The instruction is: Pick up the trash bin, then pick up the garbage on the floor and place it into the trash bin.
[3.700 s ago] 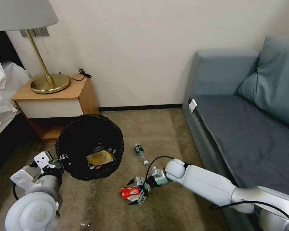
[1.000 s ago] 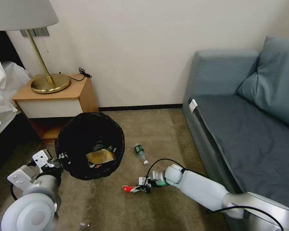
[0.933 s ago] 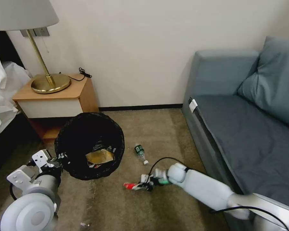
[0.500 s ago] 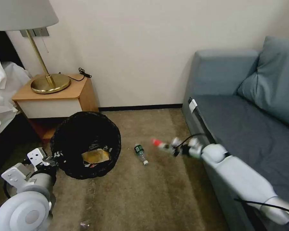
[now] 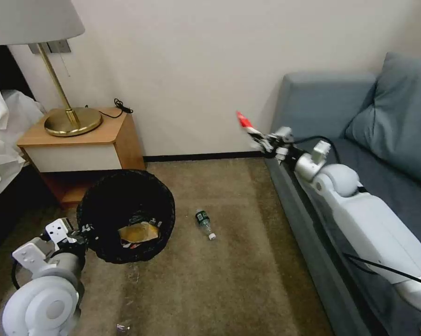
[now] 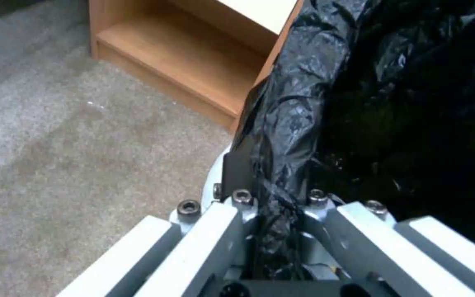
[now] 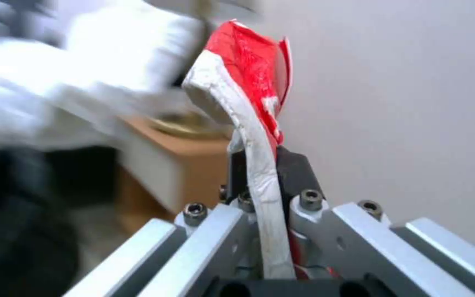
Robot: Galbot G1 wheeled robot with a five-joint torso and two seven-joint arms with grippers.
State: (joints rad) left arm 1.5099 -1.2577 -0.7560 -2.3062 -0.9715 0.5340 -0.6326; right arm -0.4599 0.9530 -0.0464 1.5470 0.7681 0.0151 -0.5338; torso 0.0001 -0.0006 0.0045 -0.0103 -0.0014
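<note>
One red-and-white packet (image 5: 242, 120) now off carpet (image 5: 229, 284), raised high near sofa (image 5: 322, 107) arm, pinched in right gripper (image 5: 262, 139); carry to trash bin (image 5: 126, 214) next, prob. Bottle (image 5: 204, 223) remains mid-floor. L wrist view confirms left gripper (image 6: 273, 214) clamped on bin rim, liner between fingers.

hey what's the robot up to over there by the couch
It is clearing litter off the carpet. The left gripper is clamped on the bag-lined rim of the trash bin. The right gripper holds a crushed red-and-white packet up in the air beside the sofa. A small bottle lies on the floor near the bin.
</note>
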